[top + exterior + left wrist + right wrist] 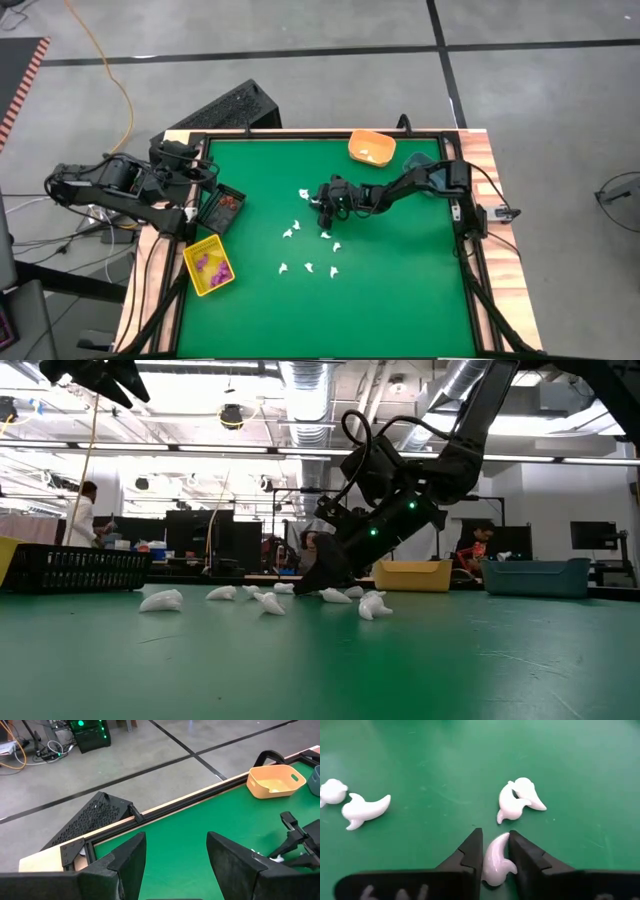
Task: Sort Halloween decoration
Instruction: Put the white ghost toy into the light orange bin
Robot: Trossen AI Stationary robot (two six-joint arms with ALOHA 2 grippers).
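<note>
Two dark robot arms work over a green surface (400, 290) framed in black and edged with wood. The left arm rests folded at the surface's left edge, its left claw (176, 862) raised above the far-left corner with the fingers spread wide and nothing between them. The right arm reaches in from the right edge toward the middle, where the right claw (495, 856) is tilted down onto the green felt.

Four bins sit around the edges: an orange bin (371, 148) at the far side, a blue bin (418, 160) just beside it under the right arm, a black bin (221, 208) near the left arm holding reddish-brown pieces, and a yellow bin (208, 265) in front of it holding purple pieces.

Scattered across the middle of the surface are the small white ghost trinkets (308, 268), most lying apart from one another. In the right wrist view, the right claw's two fingers are pinched against the sides of one white ghost (495, 862). Just beyond it two more ghosts (519, 800) lie touching each other.
</note>
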